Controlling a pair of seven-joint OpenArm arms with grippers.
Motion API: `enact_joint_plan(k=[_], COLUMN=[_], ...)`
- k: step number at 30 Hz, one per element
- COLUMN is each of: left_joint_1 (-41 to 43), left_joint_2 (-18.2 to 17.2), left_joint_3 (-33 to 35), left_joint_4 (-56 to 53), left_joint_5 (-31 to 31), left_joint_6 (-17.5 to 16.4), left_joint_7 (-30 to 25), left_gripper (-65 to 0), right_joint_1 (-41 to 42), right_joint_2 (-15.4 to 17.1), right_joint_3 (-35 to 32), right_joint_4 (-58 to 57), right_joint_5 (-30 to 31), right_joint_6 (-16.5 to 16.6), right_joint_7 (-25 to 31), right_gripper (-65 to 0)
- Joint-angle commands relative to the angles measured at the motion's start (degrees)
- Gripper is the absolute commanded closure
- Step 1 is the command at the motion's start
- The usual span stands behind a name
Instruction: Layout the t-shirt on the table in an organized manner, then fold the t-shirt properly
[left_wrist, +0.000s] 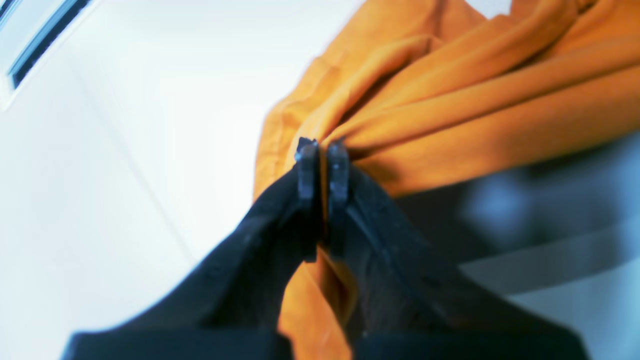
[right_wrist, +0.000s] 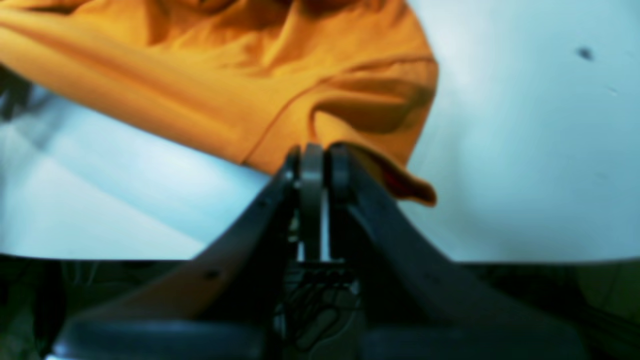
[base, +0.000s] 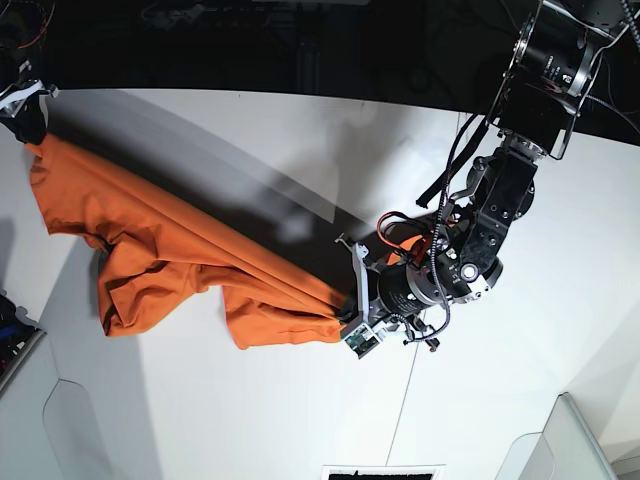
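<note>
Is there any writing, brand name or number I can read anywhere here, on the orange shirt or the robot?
None can be read.
t-shirt: plain orange, no print or label in view.
left gripper and right gripper: plain dark fingers, no markings.
table: no text.

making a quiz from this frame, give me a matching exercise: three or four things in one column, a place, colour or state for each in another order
Things:
1. t-shirt
2. table
3. left end effector
4. right end effector

Descriptions:
A. matte white
B. shut on a bunched corner of cloth, at the right of the base view
C. orange, stretched between both arms
D. shut on the cloth's edge, at the base view's top left corner

Pairs: 1-C, 2-A, 3-B, 4-D
</note>
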Motion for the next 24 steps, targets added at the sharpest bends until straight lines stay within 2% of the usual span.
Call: enact_joint_plan(k=[1,3,4,7,8,9,13,18,21,24], left_joint_1=[-1.88,-1.86,-1.88,-1.92,-2.05,-2.21,-2.82,-2.82,-2.82,-2.84], left_joint_2=[-0.50,-0.15,0.11,0.98,1.40,1.97,2.91,-0.68,-3.76,-4.68], left_joint_3=[-0.74,-0.72,-0.68,-0.68,-0.68,-0.68,-0.70,-0.70,-0.70,-0.70], left_joint_4=[0.79,0.48,0.07,-3.17,-5.01,-6.93,-11.32,-6.56,-2.86,-2.32], left_joint_5=[1.36,1.14,0.96,0.52,0.55,0.52,0.44,-2.82,-5.55,-5.84], left_joint_6=[0.31,-1.33,-1.44,-1.42,-1.40,-1.40,0.24,0.33,0.35,0.35], left_joint_7=[-1.60,-2.97,-3.41,-6.56,-7.50,-7.85,-4.13,-3.56,-2.43,-2.47], left_gripper=[0.0,0.0,-4.1,-21.7,-26.6,-30.0,-30.7,-30.7,-30.7,-30.7], right_joint_1=[0.39,1.11,2.08,5.73,7.28,8.61,13.20,16.85,17.84,21.20], right_joint_2=[1.16,1.14,1.14,1.16,1.18,1.27,1.84,2.40,2.43,2.47], right_joint_3=[1.01,0.85,0.72,0.15,-0.15,-0.48,-1.03,-2.47,-7.30,-14.36], right_joint_4=[0.94,0.94,0.94,0.72,0.46,0.15,-0.20,-0.24,-1.29,-5.49], right_joint_5=[-0.24,-0.87,-1.75,-3.28,-3.28,-3.34,-3.30,-5.22,-8.33,-12.90], right_joint_6=[-0.28,-0.28,-0.44,-1.36,-1.40,-1.40,-1.44,-4.02,-4.37,-4.46], right_joint_7=[2.21,4.72,5.31,5.40,5.33,5.11,4.11,5.77,7.98,9.70], right_gripper=[0.0,0.0,-0.5,-26.2,-32.4,-35.4,-35.6,-35.4,-35.4,-35.4])
